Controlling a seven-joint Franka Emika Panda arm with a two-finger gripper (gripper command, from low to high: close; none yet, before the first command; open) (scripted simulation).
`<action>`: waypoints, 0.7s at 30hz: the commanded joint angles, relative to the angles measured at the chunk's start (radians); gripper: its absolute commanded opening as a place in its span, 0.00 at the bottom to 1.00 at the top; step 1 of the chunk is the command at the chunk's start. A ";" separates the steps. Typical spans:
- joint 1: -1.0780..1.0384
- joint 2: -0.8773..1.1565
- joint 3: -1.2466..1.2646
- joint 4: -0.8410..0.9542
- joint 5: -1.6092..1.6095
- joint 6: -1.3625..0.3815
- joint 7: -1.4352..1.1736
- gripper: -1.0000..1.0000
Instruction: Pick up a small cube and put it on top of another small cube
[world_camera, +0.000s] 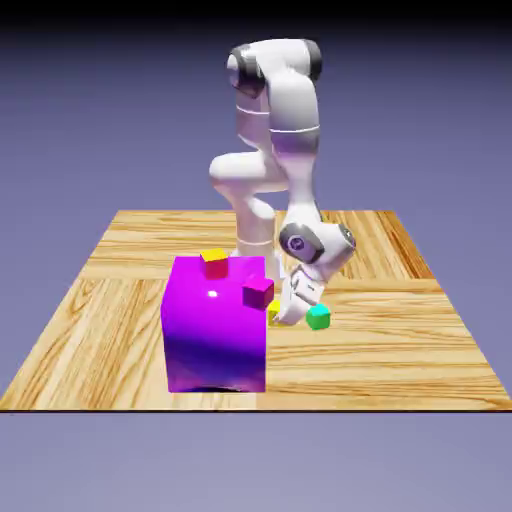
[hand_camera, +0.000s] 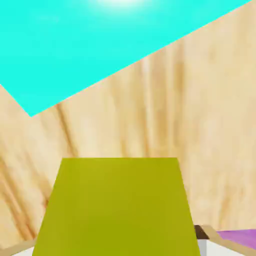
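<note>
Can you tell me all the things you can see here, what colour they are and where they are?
big block: one, purple, front middle of the table.
yellow-topped cube: one, yellow top with reddish sides, on the big block's back edge.
dark red cube: one, on the big block's right edge.
small cube: one, plain yellow, low beside the big block, filling the bottom of the hand view.
green cube: one, on the table right of the gripper.
table: one, wooden.
arm: one, white, bent down behind the block.
gripper: one, shut on the small cube.
</note>
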 joint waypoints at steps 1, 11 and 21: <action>0.002 -0.030 0.017 -0.005 0.041 -0.013 -0.029 0.00; 0.040 -0.241 -0.102 0.184 0.341 -0.186 -0.416 0.00; 0.110 -0.419 -0.390 0.431 0.368 -0.539 -0.696 0.00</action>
